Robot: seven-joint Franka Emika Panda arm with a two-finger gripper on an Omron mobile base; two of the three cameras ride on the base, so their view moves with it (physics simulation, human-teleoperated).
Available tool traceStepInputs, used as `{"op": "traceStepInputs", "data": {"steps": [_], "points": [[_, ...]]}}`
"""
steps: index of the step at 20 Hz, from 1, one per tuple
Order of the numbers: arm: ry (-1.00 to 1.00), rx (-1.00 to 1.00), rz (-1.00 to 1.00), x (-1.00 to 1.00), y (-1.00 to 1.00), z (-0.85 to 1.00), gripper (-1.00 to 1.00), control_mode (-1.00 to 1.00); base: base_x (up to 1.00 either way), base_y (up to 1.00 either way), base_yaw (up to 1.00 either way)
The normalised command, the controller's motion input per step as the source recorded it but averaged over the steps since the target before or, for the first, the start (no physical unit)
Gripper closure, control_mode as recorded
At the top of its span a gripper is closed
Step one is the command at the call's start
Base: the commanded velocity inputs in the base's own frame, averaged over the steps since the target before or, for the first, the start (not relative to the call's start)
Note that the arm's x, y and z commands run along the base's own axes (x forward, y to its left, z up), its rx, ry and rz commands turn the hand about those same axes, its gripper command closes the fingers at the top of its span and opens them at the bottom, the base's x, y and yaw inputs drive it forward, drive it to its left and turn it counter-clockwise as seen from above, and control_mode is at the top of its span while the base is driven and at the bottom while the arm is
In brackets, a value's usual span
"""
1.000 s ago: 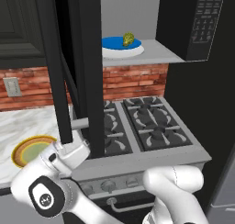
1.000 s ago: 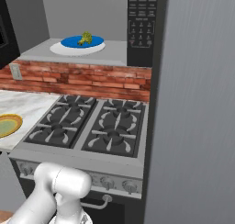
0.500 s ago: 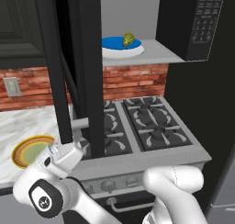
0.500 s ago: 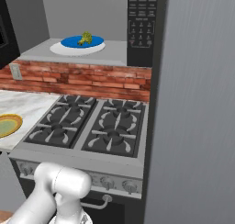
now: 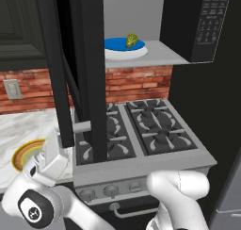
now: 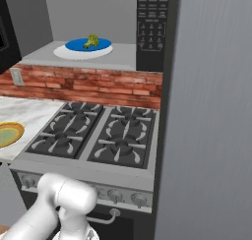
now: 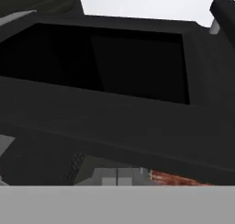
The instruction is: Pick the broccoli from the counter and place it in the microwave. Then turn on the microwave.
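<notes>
My gripper [image 5: 77,127] is pressed together, empty, tip against the open microwave [image 5: 197,21] door's [image 5: 87,69] near edge. Broccoli [image 5: 131,39] sits on blue plate [image 5: 120,44] inside microwave, far right of gripper.

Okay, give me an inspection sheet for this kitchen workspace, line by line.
Surface: white marble counter left of the black gas stovetop.
Job's things: broccoli on a blue plate inside the microwave; microwave door swung open.
Clutter: yellow-rimmed plate on the counter.
Hand: hand low by the open door's edge, shut, holding nothing.
Cables: nothing seen.
Surroundings: red brick backsplash, wall outlet, dark cabinet.
</notes>
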Motion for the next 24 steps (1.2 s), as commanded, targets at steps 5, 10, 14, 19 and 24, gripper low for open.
{"op": "traceStepInputs", "data": {"steps": [5,10,14,19,24], "points": [[0.0,-0.04,0.06,0.0,0.17,0.1,1.0,-1.0,0.0,0.0,0.0],[0.0,-0.01,0.05,0.0,0.0,0.3,1.0,-1.0,0.0,0.0,0.0],[0.0,0.0,0.04,0.0,0.0,0.47,1.0,-1.0,0.0,0.0,0.0],[0.0,0.0,0.02,0.0,-0.03,0.47,1.0,-1.0,0.0,0.0,0.0],[0.0,-0.02,0.0,0.0,-0.2,0.21,1.0,-1.0,0.0,0.0,0.0]]}}
